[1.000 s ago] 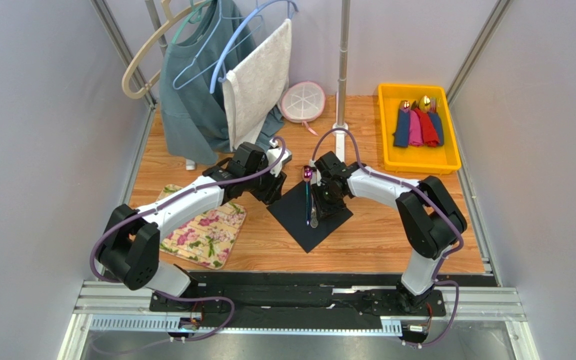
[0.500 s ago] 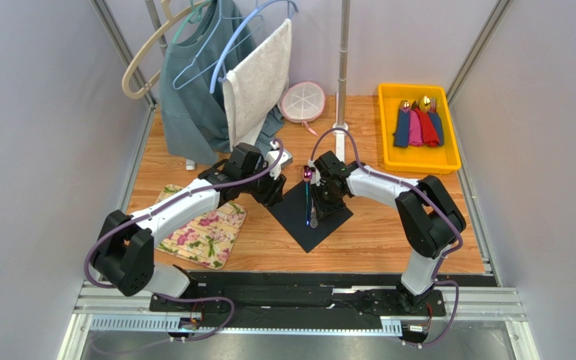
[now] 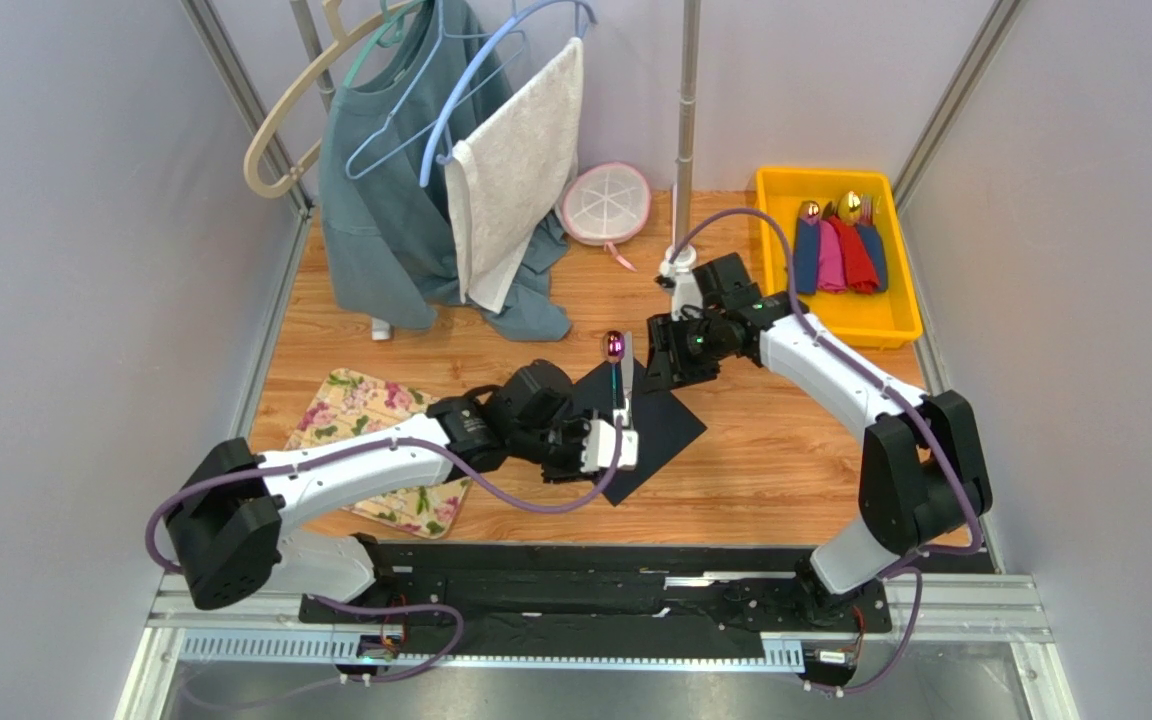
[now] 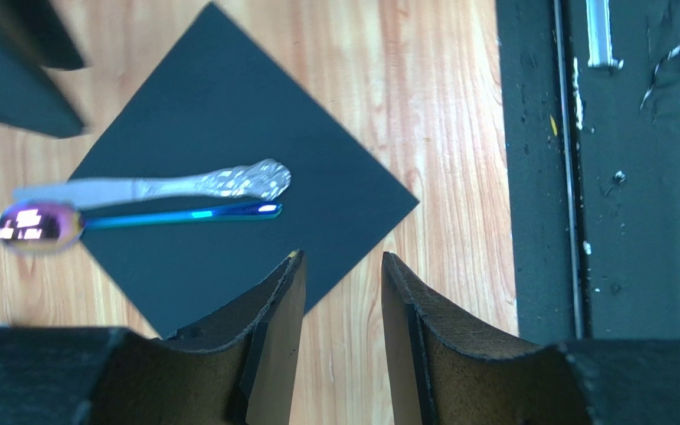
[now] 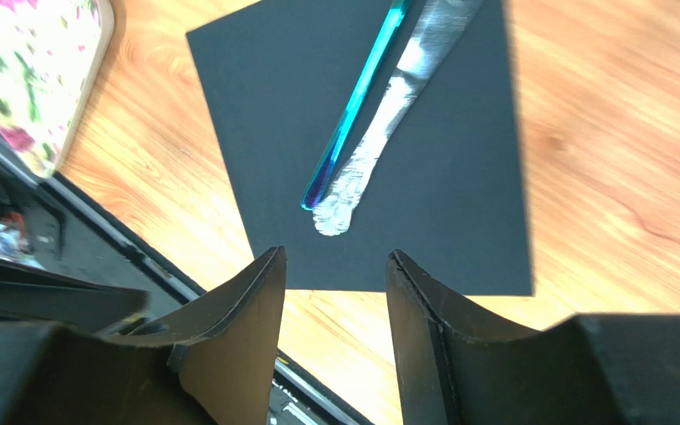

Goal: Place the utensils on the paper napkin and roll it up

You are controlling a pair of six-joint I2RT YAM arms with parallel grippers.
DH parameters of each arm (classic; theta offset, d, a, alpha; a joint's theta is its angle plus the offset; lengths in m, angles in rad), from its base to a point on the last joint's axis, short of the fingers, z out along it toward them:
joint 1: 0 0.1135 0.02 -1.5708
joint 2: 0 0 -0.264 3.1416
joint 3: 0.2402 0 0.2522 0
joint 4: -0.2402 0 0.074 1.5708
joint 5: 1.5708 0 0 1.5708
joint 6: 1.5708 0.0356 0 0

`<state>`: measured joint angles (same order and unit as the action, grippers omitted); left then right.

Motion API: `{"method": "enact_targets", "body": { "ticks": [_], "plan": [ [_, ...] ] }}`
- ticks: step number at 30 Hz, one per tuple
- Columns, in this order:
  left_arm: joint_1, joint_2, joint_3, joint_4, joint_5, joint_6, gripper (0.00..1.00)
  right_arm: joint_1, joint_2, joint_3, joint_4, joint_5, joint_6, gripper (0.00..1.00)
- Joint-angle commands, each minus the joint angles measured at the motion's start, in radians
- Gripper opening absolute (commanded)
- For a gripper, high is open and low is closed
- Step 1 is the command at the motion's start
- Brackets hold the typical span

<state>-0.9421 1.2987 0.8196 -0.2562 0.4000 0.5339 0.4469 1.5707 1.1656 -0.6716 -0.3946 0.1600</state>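
The black paper napkin [image 3: 660, 428] [image 4: 228, 133] [image 5: 441, 195] lies as a diamond on the wooden table. Two utensils rest on it side by side: a spoon with a purple bowl [image 3: 617, 348] [image 4: 38, 226] and blue handle [image 5: 357, 97], and a silver knife [image 4: 175, 184] [image 5: 388, 115]. The spoon's bowl sticks out past the napkin's far corner. My left gripper [image 3: 605, 447] [image 4: 342, 266] is open over the napkin's near edge, nothing between its fingers. My right gripper [image 3: 668, 365] [image 5: 335, 266] hovers open and empty, just right of the utensils.
A floral mat [image 3: 387, 450] [image 5: 24, 62] lies left of the napkin. At back right is a yellow tray [image 3: 838, 323] of rolled coloured napkins. Hanging clothes [image 3: 432, 180], a white round dish [image 3: 605, 203] and a pole [image 3: 683, 150] stand behind. A black rail [image 4: 636, 177] borders the near edge.
My right gripper opened and rose, leaving the utensils on the napkin. My left arm swung from the napkin's left side to its near edge.
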Motion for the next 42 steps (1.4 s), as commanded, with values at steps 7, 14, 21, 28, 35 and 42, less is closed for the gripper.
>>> {"method": "enact_targets", "body": {
  "ticks": [7, 14, 21, 28, 35, 42],
  "plan": [
    [-0.170, 0.168, 0.035, -0.002, -0.010, 0.307, 0.46, -0.197, 0.012, -0.067, -0.005, -0.332, -0.016, 0.50],
    [-0.178, 0.303, 0.093, 0.005, -0.036, 0.317, 0.44, -0.208, 0.006, -0.080, -0.005, -0.342, -0.014, 0.49],
    [-0.178, 0.358, 0.093, 0.021, -0.036, 0.330, 0.44, -0.212, 0.012, -0.070, -0.013, -0.346, -0.005, 0.49],
    [-0.167, 0.416, 0.090, 0.038, -0.064, 0.325, 0.29, -0.226, 0.011, -0.072, -0.016, -0.352, 0.003, 0.49],
    [-0.133, 0.441, 0.125, 0.026, -0.049, 0.267, 0.11, -0.231, 0.009, -0.076, -0.013, -0.360, 0.003, 0.48],
    [-0.133, 0.364, 0.157, -0.014, 0.026, 0.216, 0.00, -0.231, 0.018, -0.080, -0.006, -0.371, 0.009, 0.47]
  ]
}}
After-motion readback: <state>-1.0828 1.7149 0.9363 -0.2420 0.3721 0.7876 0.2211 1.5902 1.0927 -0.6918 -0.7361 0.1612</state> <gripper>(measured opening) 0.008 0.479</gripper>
